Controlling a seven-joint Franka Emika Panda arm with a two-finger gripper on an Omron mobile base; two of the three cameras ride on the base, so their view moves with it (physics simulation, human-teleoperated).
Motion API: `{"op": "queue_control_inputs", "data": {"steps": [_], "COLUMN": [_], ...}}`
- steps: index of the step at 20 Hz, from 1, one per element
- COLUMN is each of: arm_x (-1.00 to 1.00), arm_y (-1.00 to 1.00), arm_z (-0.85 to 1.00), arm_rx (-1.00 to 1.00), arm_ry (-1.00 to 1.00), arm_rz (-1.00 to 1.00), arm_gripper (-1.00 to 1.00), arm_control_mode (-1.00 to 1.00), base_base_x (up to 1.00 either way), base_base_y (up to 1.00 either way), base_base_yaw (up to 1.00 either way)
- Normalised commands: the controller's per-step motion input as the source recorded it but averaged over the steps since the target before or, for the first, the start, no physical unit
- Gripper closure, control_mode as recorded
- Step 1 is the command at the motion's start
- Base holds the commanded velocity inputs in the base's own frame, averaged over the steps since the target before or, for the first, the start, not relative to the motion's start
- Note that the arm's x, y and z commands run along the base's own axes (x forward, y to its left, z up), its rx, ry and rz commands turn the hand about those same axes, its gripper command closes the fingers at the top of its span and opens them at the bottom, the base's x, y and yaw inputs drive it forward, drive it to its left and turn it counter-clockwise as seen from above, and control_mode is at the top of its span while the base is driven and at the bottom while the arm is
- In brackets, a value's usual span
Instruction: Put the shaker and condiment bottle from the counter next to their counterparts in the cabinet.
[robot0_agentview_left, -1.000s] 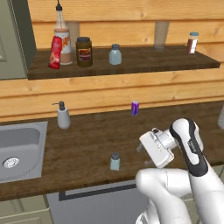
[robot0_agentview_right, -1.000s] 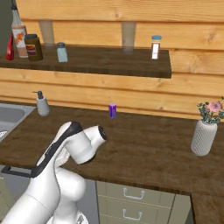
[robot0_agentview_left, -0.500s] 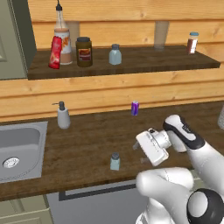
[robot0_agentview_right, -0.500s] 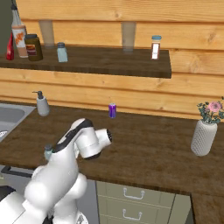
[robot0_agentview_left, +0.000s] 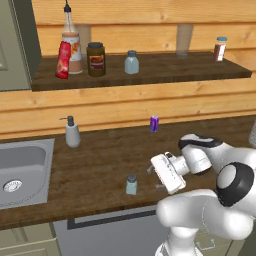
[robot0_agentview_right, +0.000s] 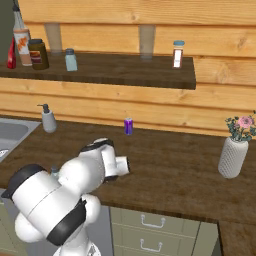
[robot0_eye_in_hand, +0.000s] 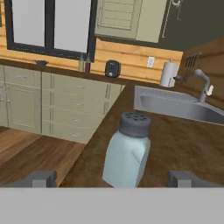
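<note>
The pale blue-grey shaker stands upright near the front edge of the dark wood counter. My gripper lies level just to its right, pointing at it, jaws open. In the hand view the shaker is close and centred ahead of the gripper, with one fingertip on each side and neither touching it. On the open cabinet shelf the red condiment bottle leans against the tall clear bottle. A second grey-capped shaker stands further right on the shelf.
A dark jar and a reddish-brown shaker also stand on the shelf. On the counter are a white pump dispenser, a small purple can, the steel sink at the left and a white vase with flowers at the right.
The arm has folded and carried the hand down and left, closer to the counter shaker. The jaws stayed open. The shaker has not moved.
</note>
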Motion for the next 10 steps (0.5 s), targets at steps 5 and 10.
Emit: {"op": "queue_control_inputs", "data": {"steps": [5, 10], "arm_x": [0.04, 0.00], "arm_y": [0.34, 0.09], "arm_z": [0.00, 0.00], "arm_rx": [0.00, -0.03], "arm_ry": [0.00, 0.00], "arm_rz": [-0.02, 0.00], "arm_gripper": [-1.00, -1.00], "arm_control_mode": [-1.00, -1.00], "base_base_x": [0.00, 0.00], "base_base_y": [0.00, 0.00], "base_base_yaw": [0.00, 0.00]}}
